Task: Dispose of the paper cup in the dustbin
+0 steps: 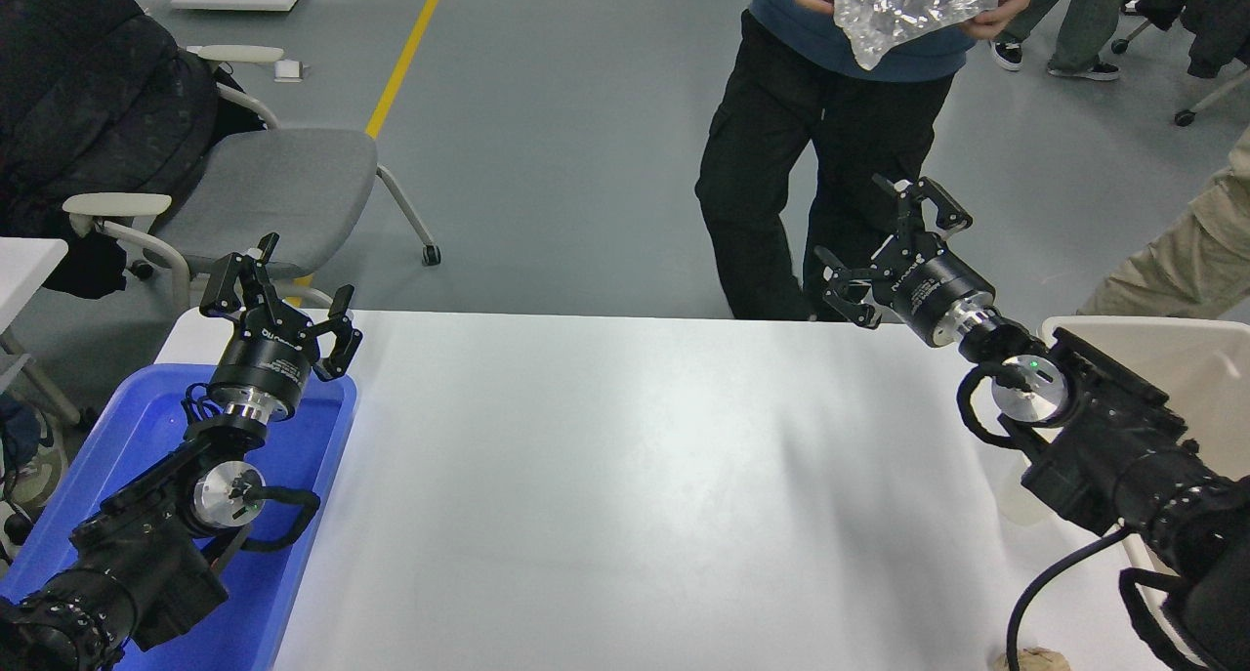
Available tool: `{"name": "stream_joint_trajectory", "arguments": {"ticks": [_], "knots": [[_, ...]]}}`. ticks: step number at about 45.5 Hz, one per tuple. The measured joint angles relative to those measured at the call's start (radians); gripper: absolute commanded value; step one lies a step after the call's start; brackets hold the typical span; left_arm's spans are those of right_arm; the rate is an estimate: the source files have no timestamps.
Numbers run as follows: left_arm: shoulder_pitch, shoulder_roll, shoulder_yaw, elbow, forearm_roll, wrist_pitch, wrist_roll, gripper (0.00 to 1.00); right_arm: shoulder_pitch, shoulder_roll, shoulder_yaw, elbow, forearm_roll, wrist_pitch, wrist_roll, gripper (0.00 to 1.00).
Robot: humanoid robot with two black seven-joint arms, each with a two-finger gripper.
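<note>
Reaching the paper cup (1021,500) means bringing the right pincer (894,251), spread wide and empty past the counter's (605,476) far right corner, toward the right edge and lowering it squarely over the rim. The cup is only a pale shape half hidden under the right forearm, just beside the dustbin (1187,358), so I cannot tell whether it stands upright. The frame cuts off the dustbin. The left pincer (278,300) is parked open over the blue tray (312,476).

Right end effector (891,253) hangs spread wide and empty over the worktop's (625,476) far edge, left of the dustbin (1196,368). Left end effector (280,295) is spread wide above the blue tray (146,427).
</note>
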Motion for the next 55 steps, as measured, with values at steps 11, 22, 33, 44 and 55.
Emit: {"name": "stream_joint_trajectory", "arguments": {"ticks": [11, 22, 33, 44, 55], "knots": [[0.0, 0.0, 0.0, 0.0, 0.0, 0.0, 0.0, 1.0, -0.091, -0.186, 0.0, 0.176, -0.01, 0.007, 0.001, 1.0], [0.0, 0.0, 0.0, 0.0, 0.0, 0.0, 0.0, 1.0, -0.151, -0.346, -0.001, 0.264, -0.099, 0.031, 0.001, 1.0], [0.0, 0.0, 0.0, 0.0, 0.0, 0.0, 0.0, 1.0, -0.175, -0.49, -0.002, 0.292, -0.205, 0.09, 0.003, 1.0], [0.0, 0.0, 0.0, 0.0, 0.0, 0.0, 0.0, 1.0, -0.182, -0.607, 0.0, 0.31, -0.408, 0.156, 0.042, 1.0], [0.0, 0.0, 0.0, 0.0, 0.0, 0.0, 0.0, 1.0, -0.183, -0.701, -0.001, 0.424, -0.671, 0.179, 0.084, 1.0]]}}
